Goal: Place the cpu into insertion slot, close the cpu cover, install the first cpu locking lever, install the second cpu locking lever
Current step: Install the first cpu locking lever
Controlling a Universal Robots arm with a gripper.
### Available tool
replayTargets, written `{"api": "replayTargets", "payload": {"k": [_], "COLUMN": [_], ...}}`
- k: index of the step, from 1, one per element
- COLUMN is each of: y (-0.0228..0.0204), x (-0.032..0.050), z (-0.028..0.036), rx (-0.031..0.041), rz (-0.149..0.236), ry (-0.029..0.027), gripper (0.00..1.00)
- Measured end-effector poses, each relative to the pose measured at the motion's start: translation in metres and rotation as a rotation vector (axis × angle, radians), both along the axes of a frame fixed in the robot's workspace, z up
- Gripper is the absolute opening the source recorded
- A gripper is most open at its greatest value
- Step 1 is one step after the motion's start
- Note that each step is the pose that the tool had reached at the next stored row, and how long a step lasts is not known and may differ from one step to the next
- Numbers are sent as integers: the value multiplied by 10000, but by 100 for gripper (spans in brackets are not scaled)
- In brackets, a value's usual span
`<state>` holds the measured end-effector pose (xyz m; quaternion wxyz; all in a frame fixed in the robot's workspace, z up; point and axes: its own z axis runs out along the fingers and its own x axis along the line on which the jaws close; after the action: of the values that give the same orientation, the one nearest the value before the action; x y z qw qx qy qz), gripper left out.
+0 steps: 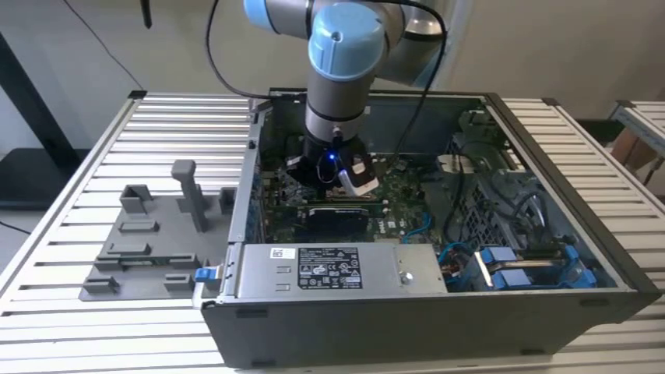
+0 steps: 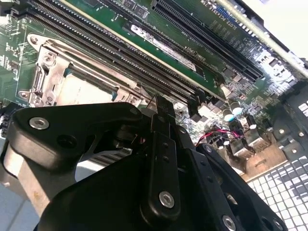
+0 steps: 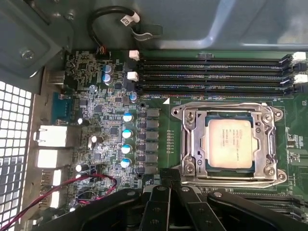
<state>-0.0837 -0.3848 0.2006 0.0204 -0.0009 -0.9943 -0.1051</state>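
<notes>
The cpu (image 3: 230,143) sits flat in the insertion slot (image 3: 207,165), and the cpu cover (image 3: 263,144) lies down around it, its window framing the chip. So I judge seating and closing done. Whether either locking lever is hooked I cannot tell. The claw (image 3: 166,174) hangs just beside the socket, pressed together on nothing. In the exterior view it is just above the frame's middle, inside the open computer case (image 1: 416,308) on the slatted counter (image 1: 83,148).

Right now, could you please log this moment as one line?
cpu: in slot | cover: down over cpu | gripper: shut, beside slot
</notes>
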Motion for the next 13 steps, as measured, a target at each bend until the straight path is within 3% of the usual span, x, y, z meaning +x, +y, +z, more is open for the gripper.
{"api": "replayTargets", "payload": {"k": [9,13], "y": [4,4], "x": [0,0], "z": [-33,-35], "rx": [9,-29], "rz": [-1,-1], "ry": [1,4], "gripper": [11,11]}}
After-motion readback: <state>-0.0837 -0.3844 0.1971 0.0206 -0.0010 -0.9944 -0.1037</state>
